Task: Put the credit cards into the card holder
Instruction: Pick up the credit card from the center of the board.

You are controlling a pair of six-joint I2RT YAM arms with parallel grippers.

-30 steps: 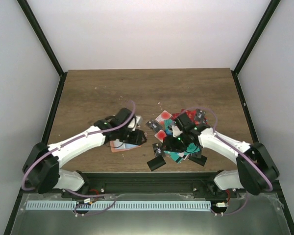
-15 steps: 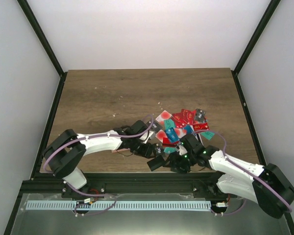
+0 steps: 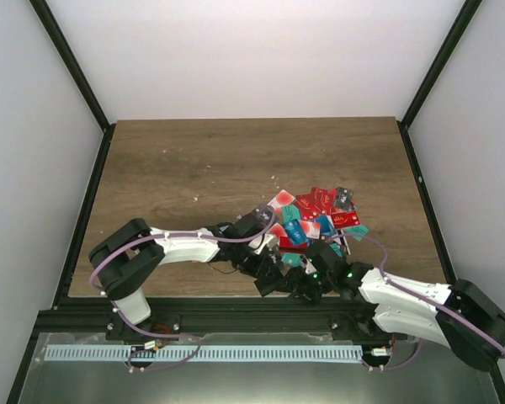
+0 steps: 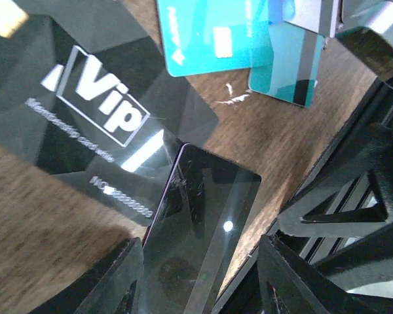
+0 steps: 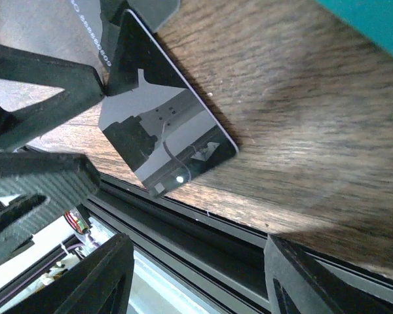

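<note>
Here, at the near edge of the brown wooden tabletop (image 3: 236, 160), just inside the black metal rail (image 5: 203, 239), both arms crowd a glossy black plastic credit card (image 4: 206, 209) lying flat with one corner at the edge. The left gripper (image 4: 200, 255) stands open, its fingers (image 4: 128, 281) astride one short end of the card, with bare wood showing beside the other finger. The right gripper (image 5: 195, 252), just to the right, is also open, with nothing between its fingers. A black card lettered "Vip" in white (image 4: 85, 124) adjoins the glossy one. Beyond lie teal cards (image 4: 209, 36). Farther back, right of centre, spreads the heap of red, teal, blue and black credit cards (image 3: 316, 210).
</note>
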